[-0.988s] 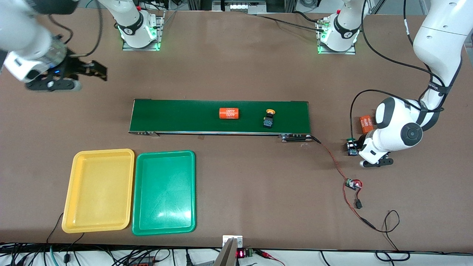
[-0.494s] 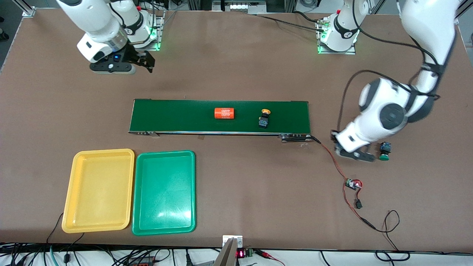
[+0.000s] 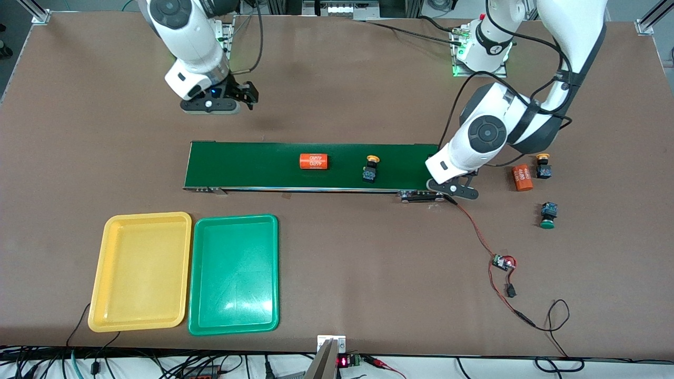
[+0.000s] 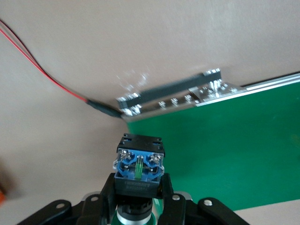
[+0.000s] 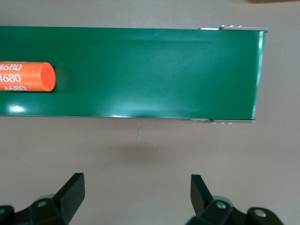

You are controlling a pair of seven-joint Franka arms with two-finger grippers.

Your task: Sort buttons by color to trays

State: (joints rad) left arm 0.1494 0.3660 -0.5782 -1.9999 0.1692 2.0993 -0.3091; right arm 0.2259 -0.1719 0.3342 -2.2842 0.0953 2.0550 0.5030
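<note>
Gripping a button (image 4: 139, 165) in pinched jaws, the left gripper (image 3: 454, 188) is hanging over the conveyor belt (image 3: 263, 166) at its end toward the left arm's side; the left wrist view is showing the switch's black-and-blue body between the fingers (image 4: 105, 194), cap colour hidden. The right gripper (image 3: 231, 100) is hovering over bare desk (image 3: 342, 95) between the right arm's base and the belt, jaws spread wide and carrying nothing; its fingertips (image 5: 75, 190) are showing well apart in the right wrist view. A yellow-capped button (image 3: 370, 169) is lying on the belt, with an orange cylinder (image 3: 314, 161) printed "4680" beside it, toward the right arm's end. Off the belt, toward the left arm's end of the desk, a second orange cylinder (image 3: 522, 178) is lying just beside another yellow-capped button (image 3: 543, 167); a green-capped button (image 3: 548, 215) is sitting nearer the front camera than those two. The yellow tray (image 3: 105, 273) and green tray (image 3: 197, 284) are sitting side by side, nearer the front camera than the belt, toward the right arm's end, both holding no buttons. A red-and-black wire (image 3: 476, 231) is running from the belt's end to a small circuit board (image 3: 503, 262).
</note>
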